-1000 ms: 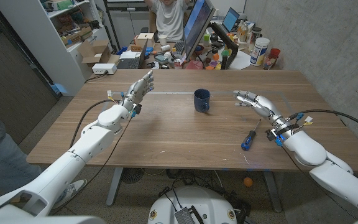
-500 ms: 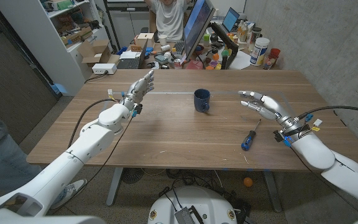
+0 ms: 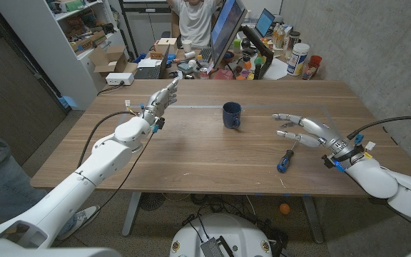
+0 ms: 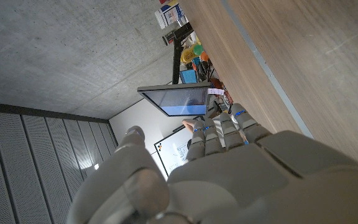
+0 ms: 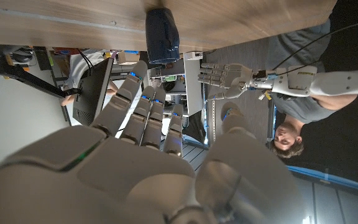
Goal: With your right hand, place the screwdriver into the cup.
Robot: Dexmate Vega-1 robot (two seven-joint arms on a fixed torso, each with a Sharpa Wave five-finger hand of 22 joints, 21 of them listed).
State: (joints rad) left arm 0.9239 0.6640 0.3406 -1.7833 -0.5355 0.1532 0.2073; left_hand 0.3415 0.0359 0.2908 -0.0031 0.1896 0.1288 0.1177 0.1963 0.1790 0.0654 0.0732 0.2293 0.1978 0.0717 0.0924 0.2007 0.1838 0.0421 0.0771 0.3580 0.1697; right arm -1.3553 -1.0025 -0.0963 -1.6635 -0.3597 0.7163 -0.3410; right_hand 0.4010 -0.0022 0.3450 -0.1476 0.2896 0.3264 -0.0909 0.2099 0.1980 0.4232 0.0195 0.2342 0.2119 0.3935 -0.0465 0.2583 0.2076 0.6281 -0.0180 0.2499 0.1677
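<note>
A blue-handled screwdriver [image 3: 285, 158] lies on the wooden worktop [image 3: 191, 153], near the front edge on the robot's right. The right hand [image 3: 307, 129] hovers well above the worktop, fingers [image 3: 285, 117] spread and holding nothing. A dark blue cup [image 3: 231, 114] stands upright mid-worktop, well apart from the screwdriver. The left hand [image 3: 161, 99] is raised with fingers straight, close together, empty.

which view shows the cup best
The head view: the dark blue cup stands whole and upright on the wooden table, handle and rim visible. The right wrist view shows it too, beyond the right hand's fingers, turned.
</note>
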